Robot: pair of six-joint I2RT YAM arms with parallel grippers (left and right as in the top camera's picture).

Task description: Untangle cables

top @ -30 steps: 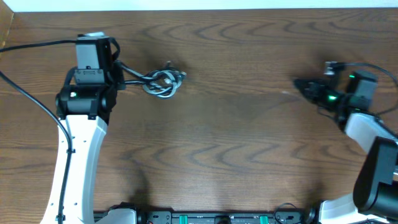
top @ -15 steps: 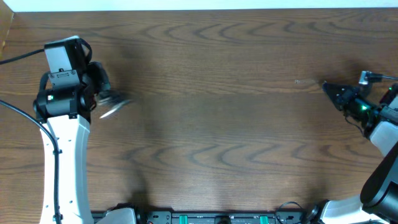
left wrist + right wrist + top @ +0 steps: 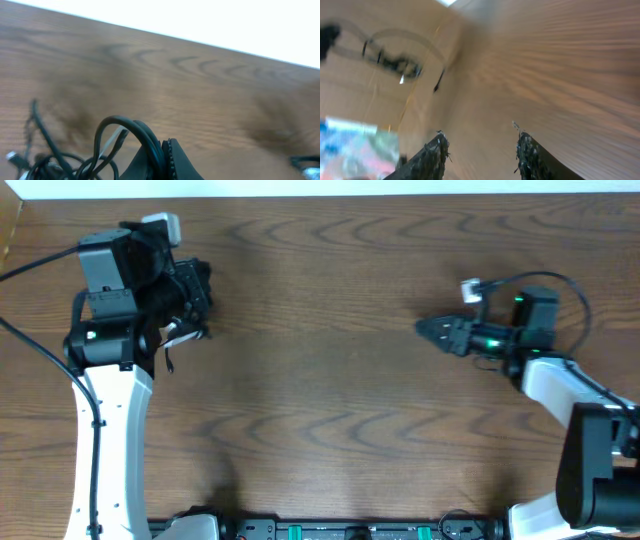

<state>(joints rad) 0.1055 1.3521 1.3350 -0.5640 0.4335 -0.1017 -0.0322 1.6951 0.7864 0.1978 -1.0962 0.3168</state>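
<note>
A: What's around?
B: Wood-grain surface. From above, the left arm's black wrist covers much.
A: The cables?
B: Far left, bunched in the closed left jaws. The right jaws are parted, holding nothing, well apart.

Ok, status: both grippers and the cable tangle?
Left gripper shut on the tangled thin black and grey cables, bundle over the brown wooden table, left side. Right gripper open, empty, well apart from them. Nothing seen in the way.
</note>
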